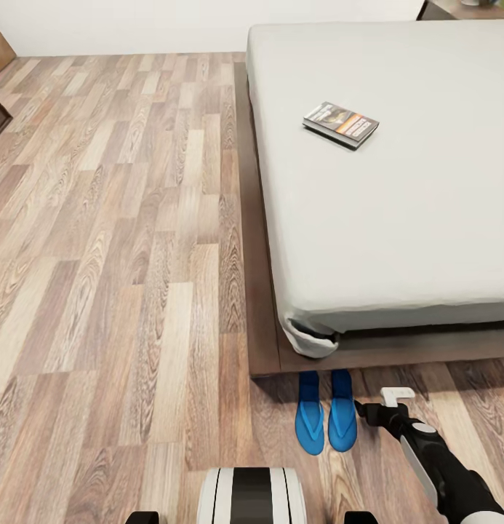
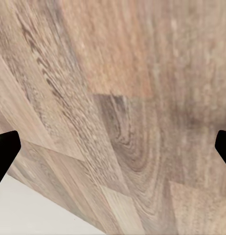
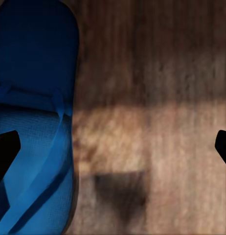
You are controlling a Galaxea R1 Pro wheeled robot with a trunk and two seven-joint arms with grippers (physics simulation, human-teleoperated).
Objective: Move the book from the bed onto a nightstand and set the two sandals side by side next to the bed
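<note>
- We see the book (image 1: 341, 124) lying flat on the bed (image 1: 397, 218), toward the mattress's far left part, well in from its edges.
- 2 blue sandals sit side by side on the wood floor (image 1: 121, 255), just off the bed frame's near left corner: left sandal (image 1: 309, 413), right sandal (image 1: 342, 411). They lie parallel and very close; we can't tell if they touch. Far ends reach the frame's near edge.
- Right gripper (image 1: 386, 404) hangs low just right of the right sandal, apart from it, nothing between its fingers.
- Right wrist cam: fingertips (image 3: 5, 152) spread wide, 1 tip at each side of the pic. 1 sandal (image 3: 34, 122) lies under 1 tip; bare floor under the gap.
- Left wrist cam: left gripper (image 2: 113, 149) tips also wide apart, nothing held, bare planks (image 2: 118, 98) below w/ a pale strip at 1 corner.
- Dark furniture (image 1: 462, 9) shows past the bed's far right corner; too cropped to say what it is.
</note>
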